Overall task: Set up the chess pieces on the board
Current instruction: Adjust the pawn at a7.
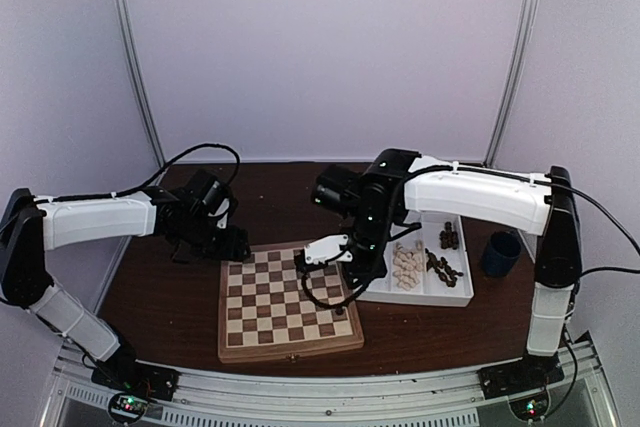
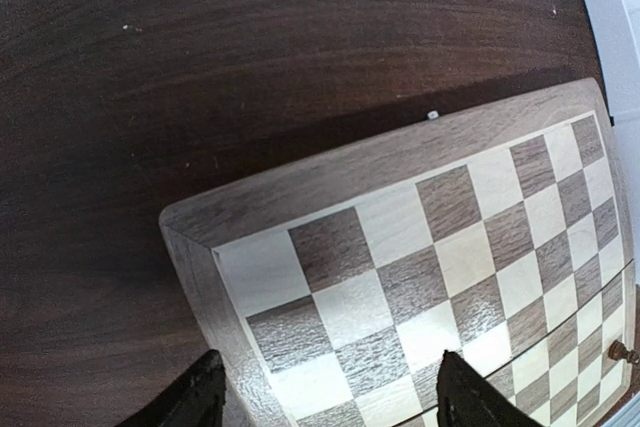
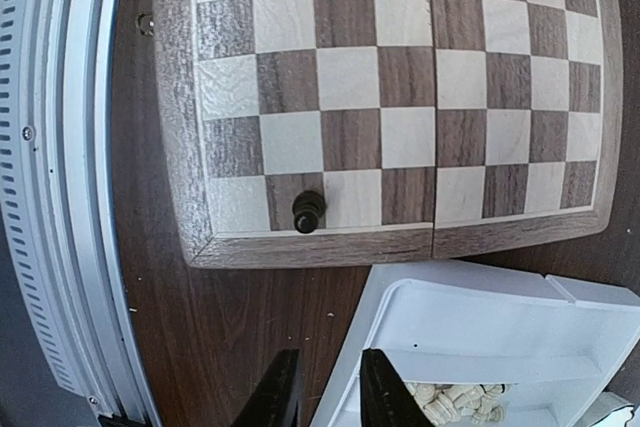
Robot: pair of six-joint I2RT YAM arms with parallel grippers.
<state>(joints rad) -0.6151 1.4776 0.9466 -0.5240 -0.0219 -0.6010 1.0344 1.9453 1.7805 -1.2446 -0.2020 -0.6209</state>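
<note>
- Hovering with my right gripper (image 3: pixel 325 395) only slightly parted, I pinched nothing; just two dark tips showed at the bottom of the wrist view, the rest cut off.
- My left gripper (image 2: pixel 330 402) was spread wide and empty above a corner of the board (image 2: pixel 400 277), its fingers likewise cropped to black stubs.
- Under my right fingers lay the rim of the white tray (image 3: pixel 480 297), close against the board's tan frame; whether the two touched I could not tell.
- One dark brown chess piece (image 3: pixel 308 212) stood upright on a dark square, second from the corner, in the row nearest the tray.
- Cream pieces (image 3: pixel 450 402) lay heaped in one compartment, half lost at the view's edge.
- From above, my right arm covered part of the tray and the board's far right corner; dark pieces (image 1: pixel 445 267) in other compartments were too small to count.
- A dark blue cup (image 1: pixel 500 253) stood just right of the tray.
- The board was grained wood in light and dark checks, with a seam across its middle and a small metal clasp (image 2: pixel 433 115); the table (image 2: pixel 200 47) was dark, streaked brown; the tray was smooth with raised dividers.
</note>
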